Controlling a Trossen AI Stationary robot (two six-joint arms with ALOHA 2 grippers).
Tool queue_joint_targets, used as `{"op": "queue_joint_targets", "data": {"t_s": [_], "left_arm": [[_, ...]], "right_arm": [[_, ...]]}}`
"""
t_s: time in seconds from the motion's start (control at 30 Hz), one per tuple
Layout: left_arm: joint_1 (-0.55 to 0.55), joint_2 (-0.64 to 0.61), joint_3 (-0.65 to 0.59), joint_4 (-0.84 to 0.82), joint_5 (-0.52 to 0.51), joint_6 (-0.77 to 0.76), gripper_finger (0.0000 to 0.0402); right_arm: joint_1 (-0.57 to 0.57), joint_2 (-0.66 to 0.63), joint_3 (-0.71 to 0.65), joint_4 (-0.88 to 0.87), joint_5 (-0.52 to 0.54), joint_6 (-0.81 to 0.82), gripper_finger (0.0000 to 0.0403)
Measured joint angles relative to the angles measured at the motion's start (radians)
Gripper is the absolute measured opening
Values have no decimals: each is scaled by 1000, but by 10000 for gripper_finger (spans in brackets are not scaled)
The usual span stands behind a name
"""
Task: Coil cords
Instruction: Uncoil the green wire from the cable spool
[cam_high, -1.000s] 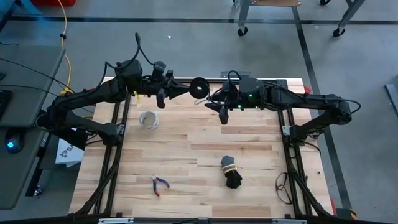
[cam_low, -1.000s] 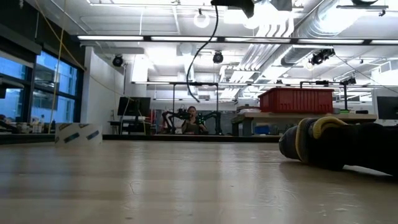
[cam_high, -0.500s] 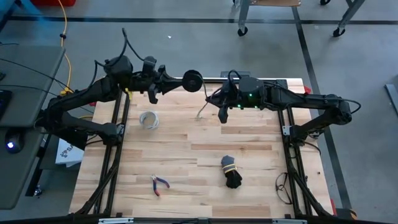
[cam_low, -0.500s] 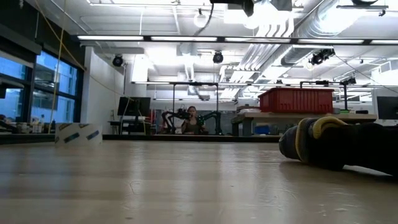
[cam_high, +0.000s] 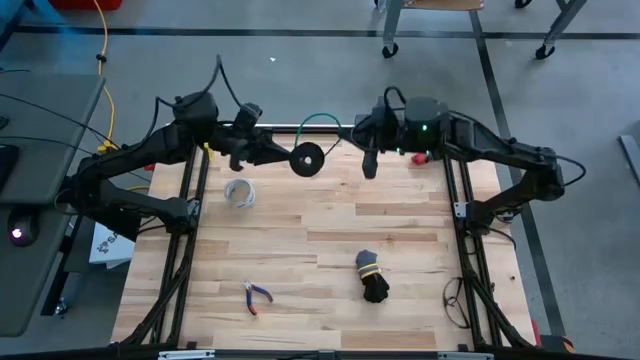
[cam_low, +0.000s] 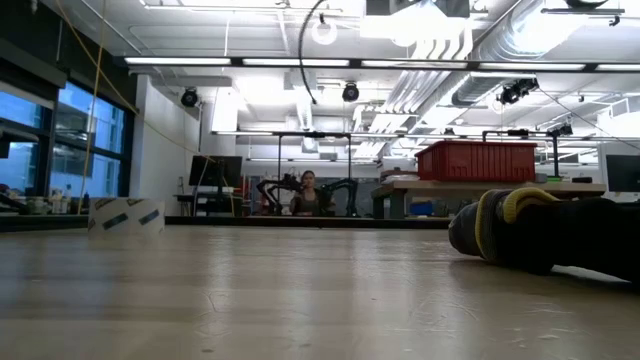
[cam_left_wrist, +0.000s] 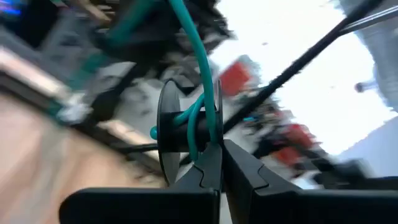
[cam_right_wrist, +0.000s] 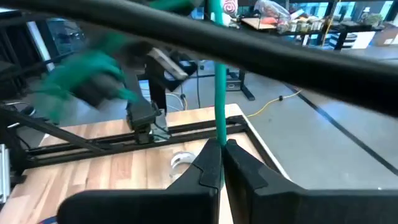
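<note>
At upper centre, the left gripper clenched the spool; the right gripper pinched the green cord. Cord judged light, limp; best gripped near its free end.

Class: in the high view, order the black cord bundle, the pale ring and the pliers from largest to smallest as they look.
1. black cord bundle
2. and 3. pale ring and pliers: too alike to rank.
</note>
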Motion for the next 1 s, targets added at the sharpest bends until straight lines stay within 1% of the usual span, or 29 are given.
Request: {"op": "queue_joint_targets", "data": {"t_s": [0.1, 0.23, 0.37, 0.4, 0.47, 0.63, 0.73, 0.8, 0.9, 1.0], "left_arm": [[-9, 14, 0, 165, 25, -100, 0], [-11, 71, 0, 415, 29, -206, 0], [8, 128, 0, 672, -36, -266, 0], [19, 136, 0, 714, -56, -266, 0], [45, 142, 7, 741, -80, -245, 0], [131, 134, 21, 720, -82, -159, 0], [189, 105, 26, 654, -35, -138, 0], [225, 78, 26, 545, 12, -139, 0], [259, 33, 26, 330, 84, -139, 0], [270, -15, 26, 126, 142, -140, 0]], "right_arm": [[-34, 18, 3, 20, -82, -8, 1], [-46, 92, 2, 26, -162, 8, 1], [-41, 159, 2, 48, -292, 63, 0], [-36, 171, 2, 46, -319, 74, 0], [-18, 181, 0, 35, -355, 84, 0], [31, 143, 1, -15, -362, 82, 0], [52, 113, 1, -52, -359, 90, 0], [65, 82, 1, -63, -351, 91, 0], [83, 18, 1, -76, -280, 93, 0], [83, -32, 1, -76, -212, 89, 0]]}}
